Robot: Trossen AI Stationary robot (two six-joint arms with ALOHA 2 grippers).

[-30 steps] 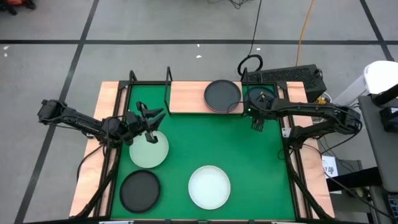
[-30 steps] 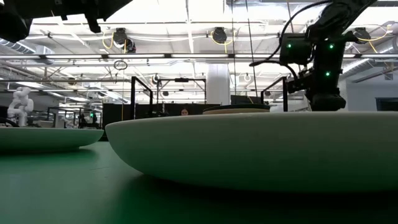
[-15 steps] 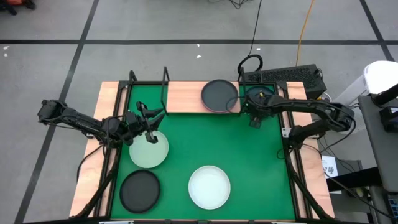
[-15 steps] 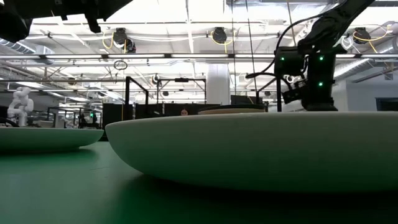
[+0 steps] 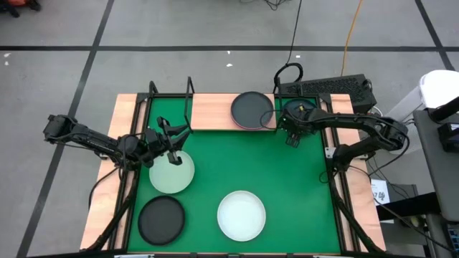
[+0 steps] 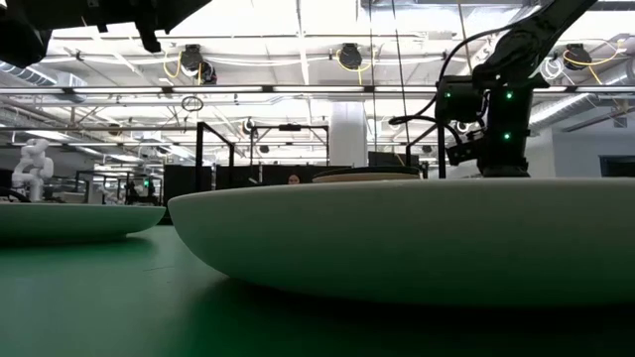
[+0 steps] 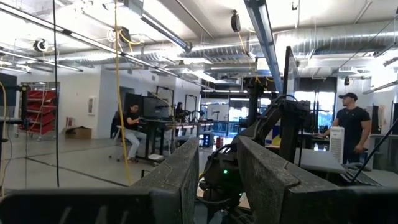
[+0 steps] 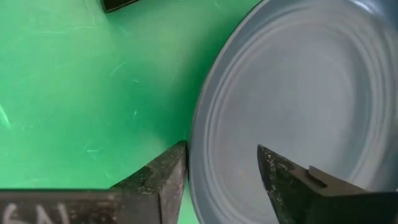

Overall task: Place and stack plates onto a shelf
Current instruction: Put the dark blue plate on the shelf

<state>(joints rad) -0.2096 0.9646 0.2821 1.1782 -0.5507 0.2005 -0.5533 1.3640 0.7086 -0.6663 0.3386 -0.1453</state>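
A dark grey plate (image 5: 252, 109) lies on the light wood shelf (image 5: 211, 111) at the mat's far edge; in the right wrist view a dark blue plate (image 8: 298, 93) on the mat fills the picture's right side. My right gripper (image 5: 290, 137) (image 8: 221, 180) is open at the dark blue plate's near rim, one finger on either side of the rim. On the green mat also rest a pale green plate (image 5: 172, 174), a black plate (image 5: 161, 219) and a white plate (image 5: 242, 215) (image 6: 417, 238). My left gripper (image 5: 174, 132) (image 7: 219, 186) is open, level, above the pale green plate's far edge. My right gripper straddles the dark blue plate's rim (image 8: 194, 143). One finger (image 8: 158, 183) stands outside the rim and the other finger (image 8: 292, 186) stands over the plate's inside, with a wide gap between them. Whether either finger touches the plate, I cannot tell.
Black frame rods (image 5: 152, 93) stand along the mat's sides. A black box with cables (image 5: 333, 89) sits beyond the far right corner. The shelf's left half is bare wood. People (image 7: 351, 124) are in the room beyond the table.
My right gripper has moved toward the table's left and a little toward its far edge. The dark grey plate and the shelf under it have slid slightly to the left with it. My left arm has kept still.
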